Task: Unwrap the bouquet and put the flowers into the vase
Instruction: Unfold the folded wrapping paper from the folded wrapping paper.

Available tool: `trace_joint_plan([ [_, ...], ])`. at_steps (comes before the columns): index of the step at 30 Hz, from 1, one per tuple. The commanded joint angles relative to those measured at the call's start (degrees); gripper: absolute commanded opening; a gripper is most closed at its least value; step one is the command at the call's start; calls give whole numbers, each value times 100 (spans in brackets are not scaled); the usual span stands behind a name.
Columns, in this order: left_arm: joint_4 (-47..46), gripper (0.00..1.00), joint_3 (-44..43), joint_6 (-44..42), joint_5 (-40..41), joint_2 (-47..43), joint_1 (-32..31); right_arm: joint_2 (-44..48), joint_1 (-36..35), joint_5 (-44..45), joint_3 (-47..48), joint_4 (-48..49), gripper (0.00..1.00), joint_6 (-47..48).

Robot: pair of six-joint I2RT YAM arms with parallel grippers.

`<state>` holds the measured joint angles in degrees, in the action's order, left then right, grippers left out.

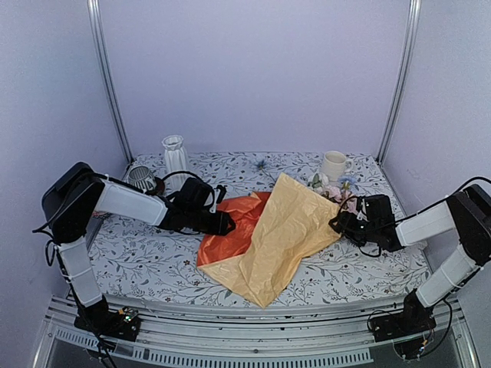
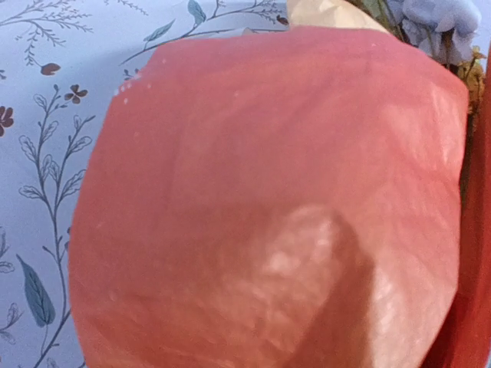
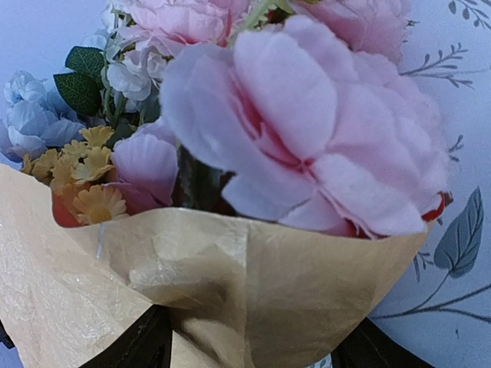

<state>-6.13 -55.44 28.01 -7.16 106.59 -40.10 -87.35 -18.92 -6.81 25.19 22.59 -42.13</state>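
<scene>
**A:** Where is the bouquet (image 1: 307,218), and why hold it that way?

**B:** It lies across the middle of the tabletop (image 1: 138,261), blooms toward my right arm. My right jaws stand wide astride the wrapped bundle just under the flowers (image 3: 307,130), with a dark finger (image 3: 134,345) against the yellow-orange paper on each side. Whether they pinch it, I cannot tell. I judge this end is meant to be anchored so the sheet can be peeled off.

**A:** And the left?

**B:** My left jaws sit at the far edge of the orange paper (image 2: 268,215), which is spread open over the cloth. The sheet covers my left wrist camera, so though those jaws stand partly open, I cannot tell whether they grip anything.

**A:** The vase (image 1: 175,157)?

**B:** Upright at the back left, well apart from the flowers, with a striped cup (image 1: 142,178) just beside it. A cream mug (image 1: 334,165) stands at the back right, near the blooms.

**A:** The surroundings?

**B:** Pale cloth printed with leafy sprigs, plain lilac walls, and a metal post in each back corner.
</scene>
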Motion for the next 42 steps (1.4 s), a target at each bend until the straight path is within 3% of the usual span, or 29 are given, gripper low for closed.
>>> trace_joint_plan([
  [1, -63, 46, -134, -50, 25, 140, 200, -414, 234, -261, 282, 180, 71, 168],
  [12, -432, 47, -176, 34, -57, 345, 352, -1466, 669, -508, 1306, 386, 67, 277],
  [15, -650, 53, 112, 115, -5, 40, 362, -1466, 670, -510, 1420, 381, 74, 349],
  [17, -809, 57, 410, 145, 46, -283, 362, -1333, 670, -527, 1372, 362, 85, 371],
  [20, -897, 65, 822, 182, 188, -826, 362, -1054, 670, -564, 1237, 275, 93, 468],
  [29, -1075, 86, 1982, 647, 220, -1963, 363, 82, 670, -411, 677, -321, 97, 752],
  [37, -1108, 85, 2549, 987, 222, -2026, 570, 972, 670, -535, 725, -1075, 96, 1024],
  [42, -1852, 79, 3086, 1182, -144, -2516, 626, 1451, 661, -1067, 724, -1352, 93, 1235],
])
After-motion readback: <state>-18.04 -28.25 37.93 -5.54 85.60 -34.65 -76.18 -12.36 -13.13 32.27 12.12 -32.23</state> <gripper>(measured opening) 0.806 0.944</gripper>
